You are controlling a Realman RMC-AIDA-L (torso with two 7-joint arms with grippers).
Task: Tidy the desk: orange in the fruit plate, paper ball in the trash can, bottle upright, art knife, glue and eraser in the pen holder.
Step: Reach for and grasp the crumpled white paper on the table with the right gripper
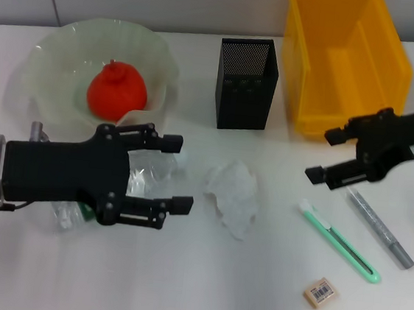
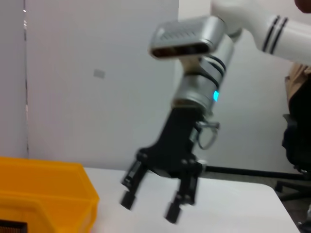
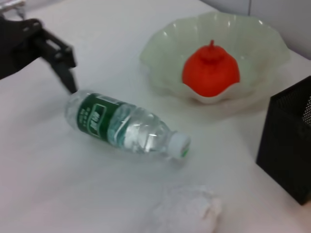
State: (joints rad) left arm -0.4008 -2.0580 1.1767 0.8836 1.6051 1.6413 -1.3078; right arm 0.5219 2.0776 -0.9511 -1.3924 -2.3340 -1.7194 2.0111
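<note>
Black left gripper (image 1: 162, 174) is seen at lower left of the head view, fingers spread wide, nothing held, poised over the bottle (image 1: 139, 179). Bottle is lying on its side beneath the fingers, largely hidden in the head view; in the right wrist view it is shown flat on the table (image 1: 178, 293), cap toward the paper ball (image 1: 232, 195). Not yet stood upright.

Right gripper (image 1: 331, 155) is seen at centre right of the head view, fingers parted, nothing held, hovering near the front of the trash can (image 1: 344, 51) and above the grey glue pen (image 1: 381, 229).

Done, judged from the layout: orange (image 1: 117, 92) is sitting in the fruit plate (image 1: 55, 50) at upper left.

Left to do:
- paper ball is on the table at centre, just right of the bottle; trash can at upper right is seen with nothing in it.
- bottle is to be set upright; picking up the paper ball looks like the step in hand.
- green art knife (image 1: 340, 241) is lying at lower right, beside the glue pen.
- eraser (image 1: 320, 292) is lying at lower right, below the knife.
- pen holder (image 1: 245, 85) at upper centre; its contents cannot be made out through the mesh.

Roughly one item of six is judged finished.
</note>
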